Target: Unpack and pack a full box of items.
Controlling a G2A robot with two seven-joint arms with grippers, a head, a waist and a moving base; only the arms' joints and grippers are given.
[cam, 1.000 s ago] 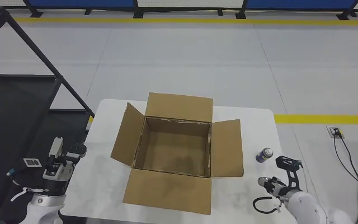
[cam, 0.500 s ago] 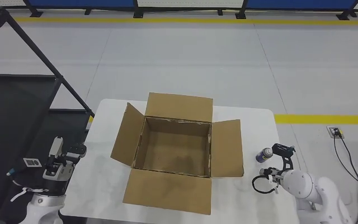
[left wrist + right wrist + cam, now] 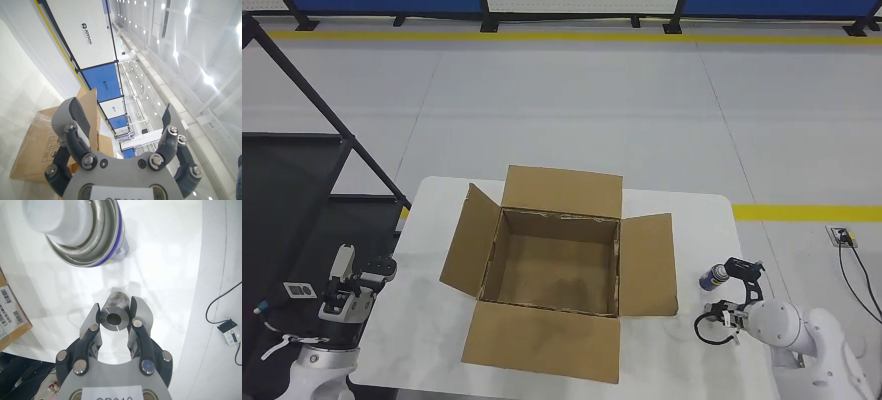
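An open cardboard box (image 3: 552,262) sits mid-table with its flaps spread and its inside bare. A spray can (image 3: 712,277) with a white cap (image 3: 47,215) stands upright right of the box. In the right wrist view my right gripper (image 3: 115,309) is opening around a short steel cylinder (image 3: 115,313) with a bore, resting on the white table close to the can. In the top view that gripper (image 3: 728,300) is near the table's right front. My left gripper (image 3: 121,111) is open, holding nothing, tilted up past the box (image 3: 37,144) at the table's left edge (image 3: 347,290).
The white table (image 3: 682,350) ends close to the right of the can. A power socket and cable (image 3: 229,335) lie on the floor beyond that edge. A black frame (image 3: 332,130) stands at the left. A box flap (image 3: 647,265) lies flat toward the can.
The right arm swung down from the table's front right corner toward the spray can, then settled just in front of it. The left arm has stayed still.
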